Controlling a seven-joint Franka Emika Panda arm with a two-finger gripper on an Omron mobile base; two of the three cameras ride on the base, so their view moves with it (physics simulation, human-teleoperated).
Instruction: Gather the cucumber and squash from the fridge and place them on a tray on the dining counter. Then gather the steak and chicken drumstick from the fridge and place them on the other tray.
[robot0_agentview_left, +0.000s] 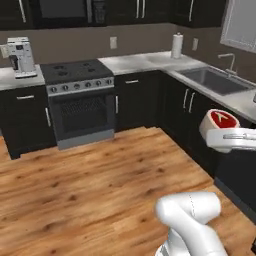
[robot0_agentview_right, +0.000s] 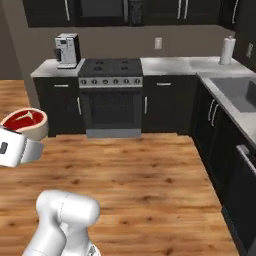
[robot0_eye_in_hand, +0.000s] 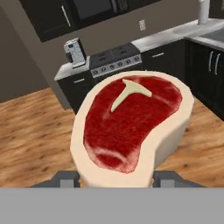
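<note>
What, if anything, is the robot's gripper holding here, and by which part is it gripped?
The gripper holds the steak. Its two fingers clamp opposite sides of the pale cream rim at the end nearest the hand, leaving the red top face uncovered.

Light is even and soft — rendered, with no clear single source. The wood floor (robot0_agentview_left: 100, 175) carries faint pale sheen and only weak shadows under the dark cabinets (robot0_agentview_right: 60, 107). The grey countertop (robot0_agentview_left: 145, 62) looks washed out. All views are slightly soft and low in detail — the steak (robot0_eye_in_hand: 131, 127) up close shows blurred edges.
</note>
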